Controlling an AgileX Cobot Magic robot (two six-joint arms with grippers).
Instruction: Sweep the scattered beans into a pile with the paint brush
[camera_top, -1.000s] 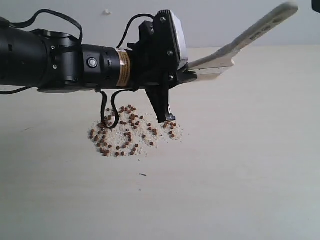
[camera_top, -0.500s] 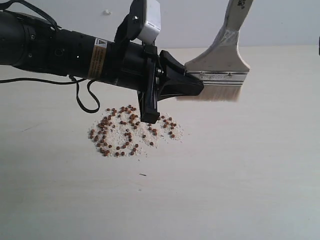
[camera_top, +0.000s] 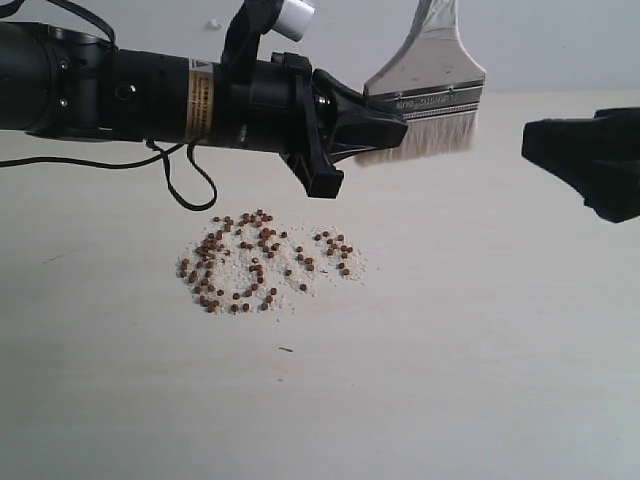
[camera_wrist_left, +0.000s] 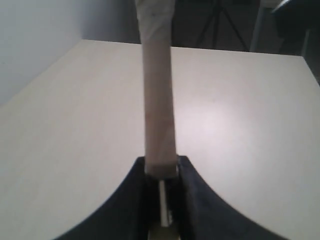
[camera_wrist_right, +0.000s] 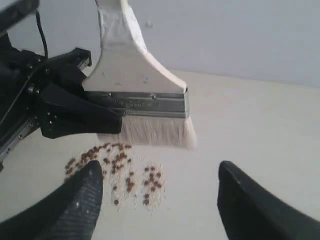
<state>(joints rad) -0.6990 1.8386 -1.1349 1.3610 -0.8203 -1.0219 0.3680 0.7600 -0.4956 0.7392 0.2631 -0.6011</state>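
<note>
The beans (camera_top: 262, 262) lie on the table as a loose patch of reddish-brown pellets mixed with pale crumbs, also visible between my right fingers (camera_wrist_right: 117, 170). The paint brush (camera_top: 428, 98) hangs in the air up and to the right of them, bristles pointing down, handle running out of the top of the view. My left gripper (camera_top: 385, 125) is shut on the brush's side at the ferrule; in its wrist view the brush (camera_wrist_left: 159, 100) stands edge-on between the jaws (camera_wrist_left: 161, 169). My right gripper (camera_top: 560, 155) hovers at the right, open (camera_wrist_right: 160, 200) and empty, apart from the brush (camera_wrist_right: 142, 97).
The pale table (camera_top: 450, 350) stretches out around the patch. A tiny dark speck (camera_top: 286, 349) lies in front of the beans. A black cable (camera_top: 185, 185) loops down from the left arm above the patch's left side.
The left gripper has turned the brush from slanted to upright, bristles down, and lifted it a little. The right gripper has come into view from the right.
</note>
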